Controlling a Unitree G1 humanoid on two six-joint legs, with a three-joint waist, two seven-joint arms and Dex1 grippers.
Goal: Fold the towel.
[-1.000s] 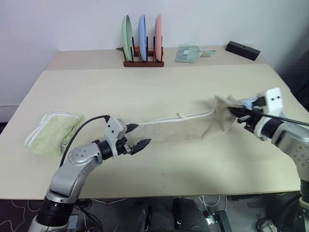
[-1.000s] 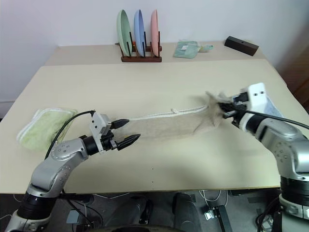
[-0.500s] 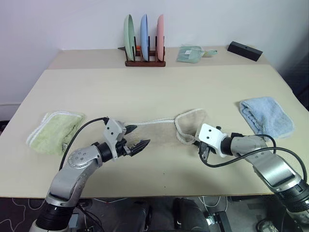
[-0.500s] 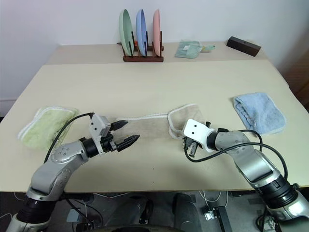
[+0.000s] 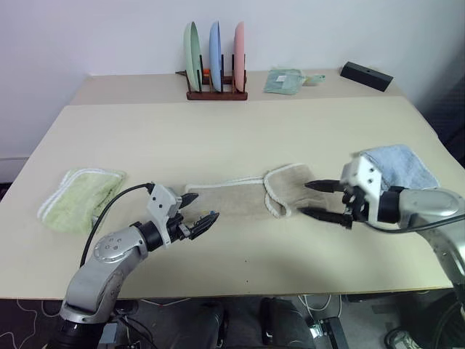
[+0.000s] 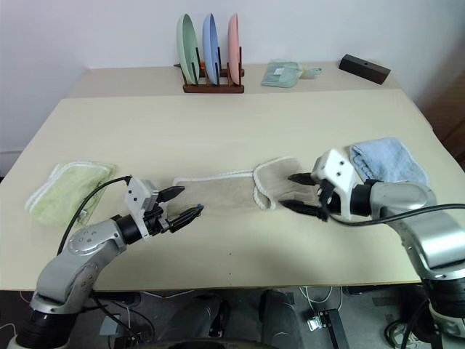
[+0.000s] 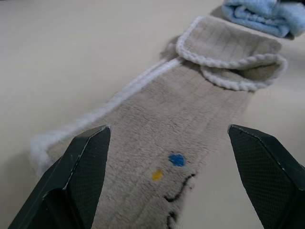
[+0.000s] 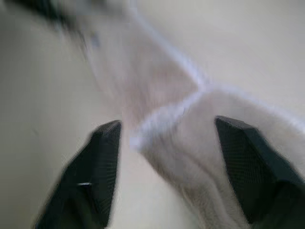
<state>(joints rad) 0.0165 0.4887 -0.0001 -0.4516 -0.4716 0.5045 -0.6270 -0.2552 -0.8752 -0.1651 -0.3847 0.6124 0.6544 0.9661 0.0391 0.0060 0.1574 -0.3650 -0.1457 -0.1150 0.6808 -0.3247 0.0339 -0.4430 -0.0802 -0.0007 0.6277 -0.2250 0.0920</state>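
- On a pale desk (image 5: pixel 240 131), the beige towel (image 5: pixel 232 201) lies stretched out as a long, narrow band across the middle, its white corded edge running along the far side.
- The towel's right end is already turned back over itself, forming a short rounded flap (image 5: pixel 287 187) with a curled white border; the rest lies flat, with small coloured embroidery showing near the left end in the left wrist view.
- The right gripper (image 5: pixel 320 200) hangs just beside that flap, jaws parted and holding nothing, its black fingertips pointing toward the cloth.
- The left gripper (image 5: pixel 197 215) sits low at the towel's left end, jaws spread wide and empty, the band of cloth lying between and ahead of its fingers.
- Judged from this layout, the first fold of the right end looks just laid down, with the towel released and much of its length left to fold.
- The next move likely calls for a fresh grasp: either gripper pinching an end by the corded edge, then carrying it across the band so the edges line up.
- The folded flap sits slightly rumpled, so squaring it may be needed.
- A light green towel (image 5: pixel 80 198) lies well to the left and a light blue towel (image 5: pixel 399 163) just behind the right gripper; neither belongs to the job.
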